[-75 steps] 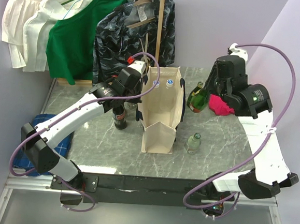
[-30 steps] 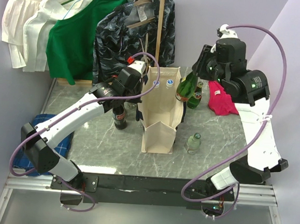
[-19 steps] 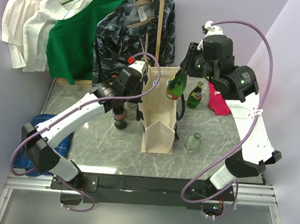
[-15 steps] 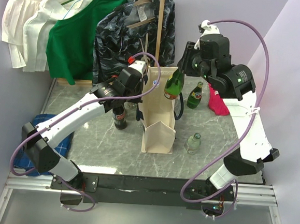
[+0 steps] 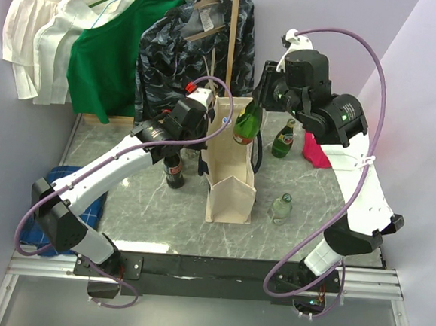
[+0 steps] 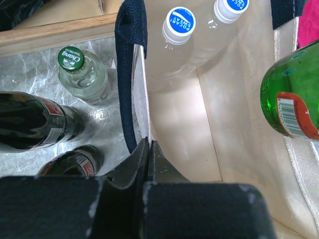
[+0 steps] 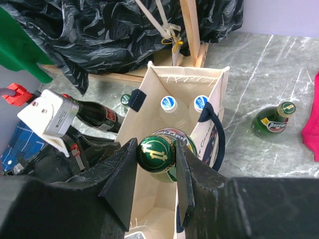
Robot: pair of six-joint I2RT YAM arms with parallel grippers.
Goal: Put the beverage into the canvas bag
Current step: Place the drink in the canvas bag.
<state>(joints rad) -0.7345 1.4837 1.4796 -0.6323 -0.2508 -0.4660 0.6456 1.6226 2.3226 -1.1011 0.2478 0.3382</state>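
The green glass bottle [image 5: 246,122] hangs in the air by its neck, tilted a little, right over the open mouth of the canvas bag [image 5: 231,188]. From the left wrist view its base [image 6: 291,94] sits above the bag's right wall. I can't tell whether it has dipped below the rim. The right pincer [image 7: 156,145] is clamped on the neck just under the green cap, one finger on each side.

The bag stands upright in the middle of the desk [image 5: 160,223], with its dark navy handles drooping over the sides. Two pale bottles with blue-and-white caps [image 7: 168,103] [image 7: 200,102] stand side by side against the far wall inside it. The near part of the bag floor [image 6: 209,119] is bare.

The left pincer [image 6: 148,152] has its fingers pressed together on the bag's left wall, just beside the navy handle.

On the desk to the left of the bag there's a clear bottle with a green Chang cap [image 6: 72,57], with two dark cola bottles [image 6: 35,119] [image 6: 70,162] close by. To the right of the bag stands a green Perrier bottle [image 5: 282,140], with a pink cloth [image 5: 316,149] beyond it. A small clear bottle [image 5: 280,208] stands nearer the front.

A blue checked cloth [image 5: 57,188] lies at the desk's left edge. White shirts [image 5: 32,35], a green shirt [image 5: 110,49] and a dark patterned garment [image 5: 189,47] hang on hangers behind.
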